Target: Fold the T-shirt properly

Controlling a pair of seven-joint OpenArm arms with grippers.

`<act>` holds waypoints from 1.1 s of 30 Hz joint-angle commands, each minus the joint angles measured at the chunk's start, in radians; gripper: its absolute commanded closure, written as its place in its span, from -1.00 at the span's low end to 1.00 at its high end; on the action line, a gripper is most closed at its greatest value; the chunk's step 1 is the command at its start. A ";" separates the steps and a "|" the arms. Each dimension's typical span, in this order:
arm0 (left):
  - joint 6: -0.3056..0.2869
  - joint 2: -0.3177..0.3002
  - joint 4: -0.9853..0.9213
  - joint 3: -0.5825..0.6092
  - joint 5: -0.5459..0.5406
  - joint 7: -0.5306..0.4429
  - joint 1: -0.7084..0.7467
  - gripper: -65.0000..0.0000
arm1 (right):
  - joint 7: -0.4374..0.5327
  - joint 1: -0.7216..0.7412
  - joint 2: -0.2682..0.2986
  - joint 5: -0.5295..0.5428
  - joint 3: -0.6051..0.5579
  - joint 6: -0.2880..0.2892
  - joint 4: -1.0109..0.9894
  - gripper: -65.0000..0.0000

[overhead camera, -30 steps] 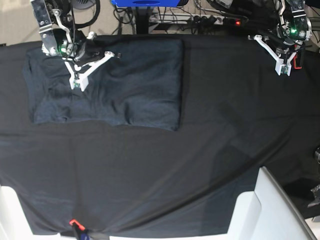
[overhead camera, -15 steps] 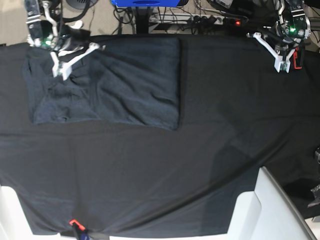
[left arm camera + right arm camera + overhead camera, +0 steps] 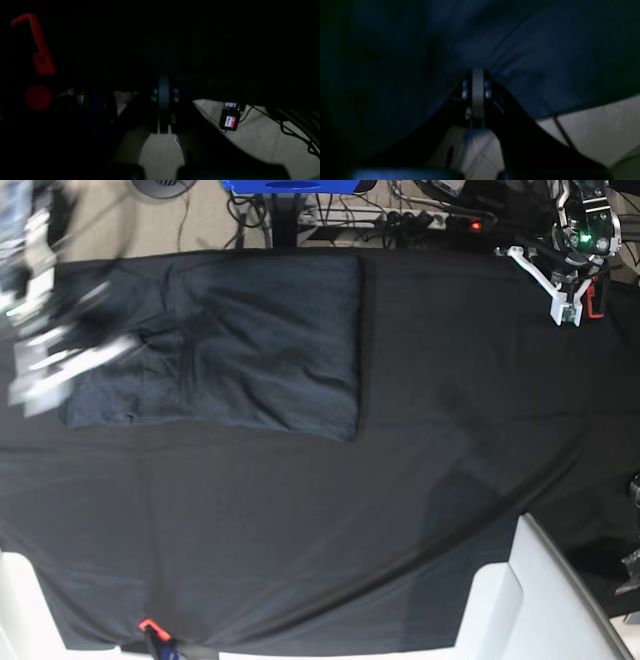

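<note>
1. Lying flat on the far left part of the table, the T-shirt (image 3: 250,345) is a dark grey, wrinkled rectangle, folded into a wide block with its right edge straight and its lower edge slightly curved.
2. Beneath it spreads a smooth black tablecloth (image 3: 330,530), which covers nearly the whole table and shows soft creases.
3. At the shirt's left edge, the right gripper (image 3: 55,365) appears as a pale, motion-blurred streak in the base view. In the right wrist view its jaws are closed together, with dark fabric just beyond their tips; whether any cloth is caught between them cannot be told.
4. At the far right corner of the table, well apart from the shirt, the left gripper (image 3: 568,315) hangs over the tablecloth with its white fingers pressed together and nothing between them.
5. Just beside the left gripper sits a red clamp (image 3: 594,298) at the table's edge.
6. Beyond the far edge lie a power strip (image 3: 420,220) and tangled cables.
7. Near the front right stands a white panel (image 3: 545,600).
</note>
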 commanded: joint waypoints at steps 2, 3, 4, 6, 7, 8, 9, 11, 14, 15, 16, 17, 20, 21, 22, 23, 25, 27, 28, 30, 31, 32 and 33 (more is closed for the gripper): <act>-0.001 -0.011 -0.011 -0.006 0.001 -0.010 0.003 1.00 | 0.006 0.052 -0.003 0.015 0.113 0.007 0.020 0.98; -0.001 -0.011 -0.016 -0.006 0.001 -0.010 0.001 1.00 | 0.005 0.078 -0.015 0.030 0.156 0.007 0.017 0.97; -0.001 -0.011 -0.016 -0.006 0.001 -0.010 0.003 1.00 | -0.004 0.097 -0.020 0.053 0.188 0.011 0.015 0.97; -0.001 -0.011 -0.011 -0.006 0.002 -0.010 0.007 1.00 | -0.053 0.129 -0.001 0.126 0.225 0.083 -0.009 0.85; -0.001 -0.011 -0.011 -0.006 0.002 -0.010 0.007 1.00 | -0.096 0.158 0.017 0.170 0.239 0.146 -0.031 0.67; -0.001 -0.011 -0.011 -0.006 0.002 -0.009 0.007 1.00 | -0.142 0.189 0.035 0.222 0.256 0.212 -0.058 0.45; -0.001 -0.011 -0.011 -0.006 0.002 -0.009 0.007 1.00 | -0.184 0.215 0.046 0.265 0.287 0.272 -0.092 0.25; -0.001 -0.011 -0.011 -0.006 0.002 -0.009 0.009 1.00 | -0.251 0.261 0.057 0.365 0.382 0.390 -0.163 -0.08; -0.001 -0.011 -0.012 -0.006 0.002 -0.009 0.010 1.00 | -0.336 0.309 0.059 0.523 0.615 0.557 -0.298 -0.27; -0.001 -0.011 -0.014 -0.006 0.002 -0.007 0.012 1.00 | -0.363 0.318 0.059 0.567 0.690 0.593 -0.352 -0.32; -0.001 -0.010 -0.016 -0.006 0.002 -0.007 0.012 1.00 | -0.378 0.327 0.069 0.617 0.758 0.619 -0.425 -0.40; -0.001 -0.008 -0.017 -0.006 0.002 -0.007 0.012 1.00 | -0.378 0.333 0.088 0.650 0.795 0.634 -0.485 -0.48; -0.001 -0.004 -0.020 -0.006 0.002 -0.007 0.012 1.00 | -0.378 0.318 0.157 0.758 0.791 0.668 -0.668 -0.74; -0.001 -0.004 -0.020 -0.006 0.002 -0.007 0.013 1.00 | -0.378 0.312 0.177 0.776 0.779 0.669 -0.711 -0.80; -0.001 -0.004 -0.020 -0.006 0.002 -0.007 0.015 1.00 | -0.378 0.312 0.192 0.781 0.764 0.671 -0.737 -0.82; -0.001 -0.004 -0.020 -0.006 0.002 -0.007 0.023 1.00 | -0.378 0.310 0.209 0.781 0.742 0.672 -0.757 -0.82; -0.001 -0.004 -0.014 -0.006 0.002 -0.007 0.027 1.00 | -0.368 0.309 0.230 0.781 0.687 0.672 -0.783 -0.82; -0.001 -0.004 -0.012 -0.006 0.002 -0.007 0.032 1.00 | -0.330 0.295 0.252 0.779 0.610 0.672 -0.819 -0.82; -0.001 -0.004 -0.012 -0.006 0.002 -0.007 0.032 1.00 | -0.302 0.289 0.264 0.779 0.563 0.672 -0.847 -0.82; -0.001 -0.004 -0.012 -0.006 0.002 -0.007 0.033 1.00 | -0.221 0.279 0.289 0.779 0.451 0.672 -0.918 -0.81; -0.001 -0.004 -0.012 -0.006 0.002 -0.007 0.033 1.00 | -0.173 0.276 0.304 0.779 0.388 0.672 -0.959 -0.77; -0.001 -0.004 -0.012 -0.006 0.002 -0.007 0.033 1.00 | -0.118 0.264 0.319 0.779 0.328 0.674 -0.997 -0.72; -0.001 -0.004 -0.012 -0.006 0.002 -0.007 0.036 1.00 | -0.063 0.258 0.332 0.779 0.271 0.674 -1.024 -0.67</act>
